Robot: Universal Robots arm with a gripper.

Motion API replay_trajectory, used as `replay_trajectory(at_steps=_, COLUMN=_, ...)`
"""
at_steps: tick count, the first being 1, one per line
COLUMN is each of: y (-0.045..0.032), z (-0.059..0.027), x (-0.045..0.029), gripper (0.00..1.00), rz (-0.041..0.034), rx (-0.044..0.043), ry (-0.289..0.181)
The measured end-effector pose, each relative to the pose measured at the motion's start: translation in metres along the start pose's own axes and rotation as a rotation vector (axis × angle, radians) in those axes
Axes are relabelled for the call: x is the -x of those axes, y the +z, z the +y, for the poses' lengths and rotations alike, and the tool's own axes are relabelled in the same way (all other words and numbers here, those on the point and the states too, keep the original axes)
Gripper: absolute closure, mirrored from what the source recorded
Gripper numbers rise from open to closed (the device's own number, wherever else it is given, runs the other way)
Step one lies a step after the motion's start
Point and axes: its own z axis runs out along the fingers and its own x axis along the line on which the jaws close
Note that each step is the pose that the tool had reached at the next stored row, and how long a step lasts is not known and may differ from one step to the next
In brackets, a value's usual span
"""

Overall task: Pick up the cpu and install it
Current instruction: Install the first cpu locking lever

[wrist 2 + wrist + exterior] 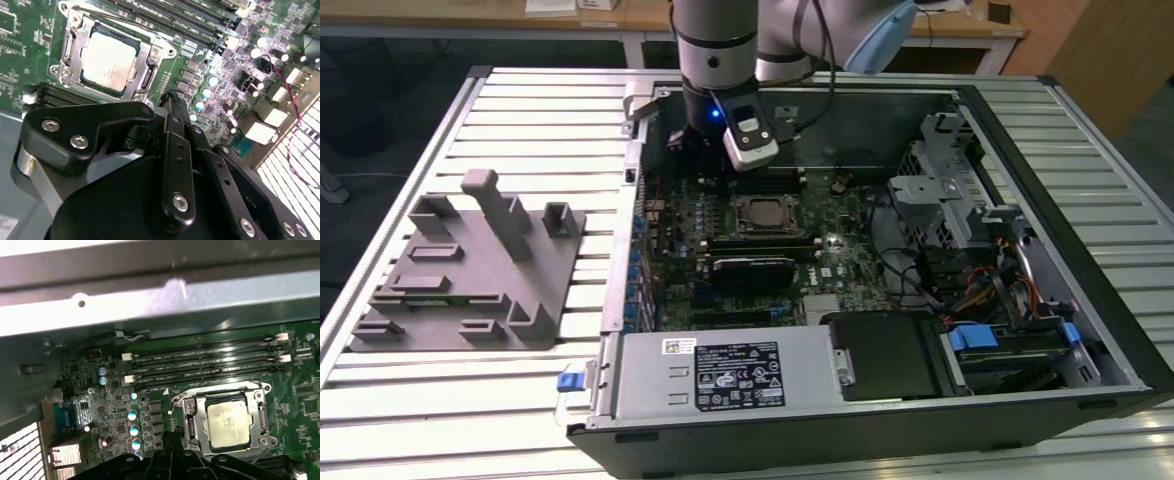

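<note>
Sitting in its socket, the cpu adjoins memory slots — tool hovers close, grip shut and empty.

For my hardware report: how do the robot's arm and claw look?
The arm is a grey tube with a black band, a pale blue joint cap and a black cable. A blue light and a white box sit at the wrist. The claw is black angular bars with silver screws.
</note>
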Motion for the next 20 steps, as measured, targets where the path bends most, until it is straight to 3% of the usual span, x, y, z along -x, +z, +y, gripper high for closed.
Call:
replay_trajectory(at_steps=8, y=-0.0141, z=0.0001, x=0.0005, gripper=0.89, rz=0.0014, rx=0.0104, ry=0.000)
replay_trajectory(at_steps=15, y=-0.0147, z=-0.0011, x=-0.0073, gripper=0.89, rz=0.0036, rx=0.0256, ry=0.001)
replay_trajectory(at_steps=17, y=-0.0147, z=-0.0012, x=-0.0079, gripper=0.89, rz=0.0061, rx=0.0414, ry=0.000)
replay_trajectory(at_steps=20, y=-0.0148, z=-0.0012, x=-0.0081, gripper=0.89, rz=0.0117, rx=0.0780, ry=-0.002)
